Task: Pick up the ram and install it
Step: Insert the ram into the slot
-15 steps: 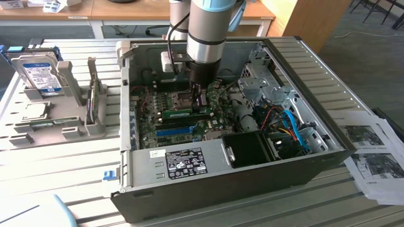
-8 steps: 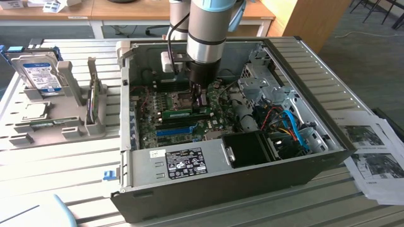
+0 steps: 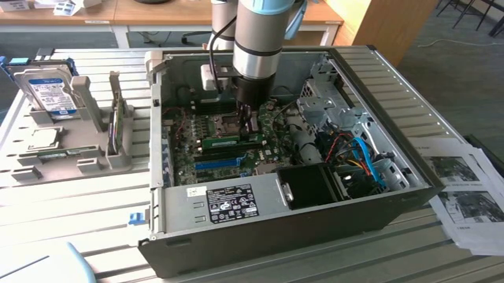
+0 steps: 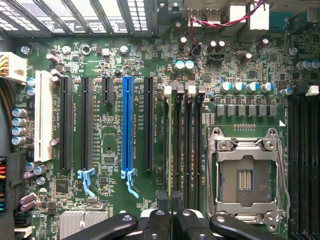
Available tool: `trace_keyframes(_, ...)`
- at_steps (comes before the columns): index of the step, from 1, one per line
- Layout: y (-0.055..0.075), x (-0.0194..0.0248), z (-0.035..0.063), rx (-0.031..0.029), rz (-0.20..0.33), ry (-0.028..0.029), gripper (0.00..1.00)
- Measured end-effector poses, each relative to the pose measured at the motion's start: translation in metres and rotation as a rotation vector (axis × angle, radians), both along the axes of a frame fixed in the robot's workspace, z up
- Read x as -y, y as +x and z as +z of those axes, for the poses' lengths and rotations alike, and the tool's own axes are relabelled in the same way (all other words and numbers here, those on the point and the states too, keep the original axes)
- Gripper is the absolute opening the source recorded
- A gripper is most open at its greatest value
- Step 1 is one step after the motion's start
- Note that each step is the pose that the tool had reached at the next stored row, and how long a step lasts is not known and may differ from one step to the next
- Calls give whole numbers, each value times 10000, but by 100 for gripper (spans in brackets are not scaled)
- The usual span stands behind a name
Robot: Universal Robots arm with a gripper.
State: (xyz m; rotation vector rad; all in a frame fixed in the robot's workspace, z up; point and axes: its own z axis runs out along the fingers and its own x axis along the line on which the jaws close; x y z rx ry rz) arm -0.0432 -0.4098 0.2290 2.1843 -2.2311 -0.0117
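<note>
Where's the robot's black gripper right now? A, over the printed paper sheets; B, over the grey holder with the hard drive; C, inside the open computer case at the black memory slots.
C: the gripper is down in the open computer case, closed on the thin green ram stick at the black memory slots beside the empty processor socket.

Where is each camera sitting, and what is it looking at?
Exterior view: off the arm, high up, looking down into the open computer case; the arm and pincer show.
Wrist view: on the wrist, facing straight onto the motherboard; the pincer's fingers show.
Shared: the motherboard, blue slot and ram.
</note>
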Motion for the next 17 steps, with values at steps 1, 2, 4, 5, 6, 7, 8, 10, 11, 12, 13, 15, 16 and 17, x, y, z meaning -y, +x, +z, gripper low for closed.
trace_keyframes(1,2,0,0,0,-1,0,11)
trace_keyframes(2,3,0,0,0,0,0,11)
trace_keyframes(4,4,0,0,0,0,-1,11)
trace_keyframes(5,4,0,0,0,0,0,11)
trace_keyframes(6,4,0,-1,0,0,-1,11)
trace_keyframes(7,4,0,-4,0,0,-1,11)
trace_keyframes(8,4,0,-6,0,0,-1,11)
trace_keyframes(10,4,0,-10,2,0,-3,11)
trace_keyframes(11,4,0,-11,2,1,-3,11)
trace_keyframes(12,4,0,-13,2,0,-1,11)
trace_keyframes(13,4,0,-14,2,1,-1,11)
trace_keyframes(15,4,0,-14,3,0,-1,11)
trace_keyframes(16,4,0,-14,2,0,-1,11)
trace_keyframes(17,4,0,-14,2,0,-1,11)
